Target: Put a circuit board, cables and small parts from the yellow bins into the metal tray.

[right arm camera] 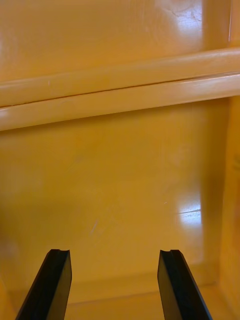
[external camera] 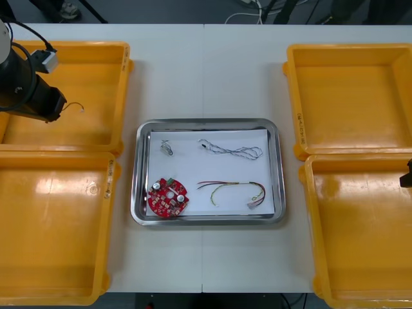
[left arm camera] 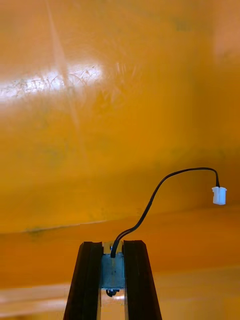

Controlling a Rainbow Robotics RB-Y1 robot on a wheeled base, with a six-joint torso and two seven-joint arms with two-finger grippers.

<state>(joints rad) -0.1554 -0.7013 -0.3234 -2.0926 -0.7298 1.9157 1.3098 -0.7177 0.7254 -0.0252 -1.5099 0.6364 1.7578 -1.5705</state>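
Observation:
My left gripper (left arm camera: 113, 250) is shut on a small metal part with a black cable (left arm camera: 160, 192) that curves up from between the fingers to a white plug (left arm camera: 219, 195). In the front view that gripper (external camera: 59, 108) hangs over the far left yellow bin (external camera: 96, 138) with the black cable (external camera: 75, 106) sticking out toward the tray. The metal tray (external camera: 277, 161), white inside, holds a round red circuit board (external camera: 168, 197), a small metal part (external camera: 167, 149), a twisted black and white cable (external camera: 230, 150) and a red and yellow cable (external camera: 235, 190). My right gripper (right arm camera: 114, 280) stands open over an orange bin floor (right arm camera: 115, 190).
Two yellow bins flank each side of the tray: the near left bin (external camera: 51, 225), the far right bin (external camera: 351, 96) and the near right bin (external camera: 360, 232). My right arm (external camera: 406, 175) shows at the right edge over the near right bin.

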